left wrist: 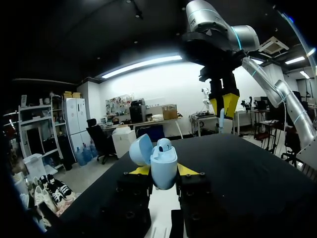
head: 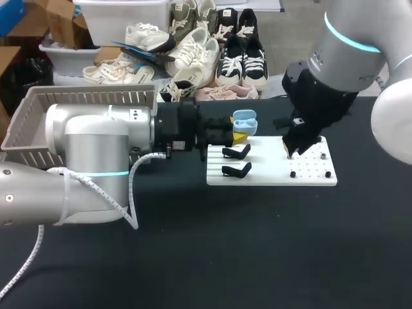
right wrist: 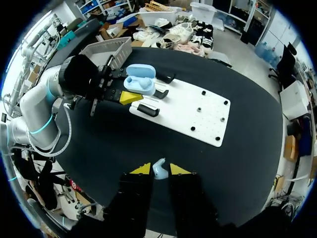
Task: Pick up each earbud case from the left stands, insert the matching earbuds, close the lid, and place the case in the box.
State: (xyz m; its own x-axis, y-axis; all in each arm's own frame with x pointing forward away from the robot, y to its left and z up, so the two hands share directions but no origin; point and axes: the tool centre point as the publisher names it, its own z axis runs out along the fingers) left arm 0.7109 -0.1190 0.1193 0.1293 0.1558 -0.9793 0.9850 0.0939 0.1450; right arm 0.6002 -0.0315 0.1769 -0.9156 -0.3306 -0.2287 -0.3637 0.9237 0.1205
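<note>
My left gripper (head: pixel 239 132) is shut on a light blue earbud case (head: pixel 244 121), held above the left end of the white board (head: pixel 270 174). The case (left wrist: pixel 163 167) sits upright between the fingers with its lid (left wrist: pixel 141 148) open and one earbud (left wrist: pixel 164 145) seated inside. My right gripper (head: pixel 293 150) hangs over the board's right part. In the right wrist view, this gripper (right wrist: pixel 159 169) is shut on a small light blue earbud (right wrist: pixel 159 171), high above the table, with the case (right wrist: pixel 139 82) far ahead of it. Two black stands (head: pixel 236 152) (head: pixel 236 170) on the board are bare.
Small black pegs (head: pixel 293 174) stand on the right part of the white board. A grey basket (head: pixel 90 96) sits at the back left, partly hidden behind my left arm. Dark tabletop (head: pixel 257 244) stretches in front of the board.
</note>
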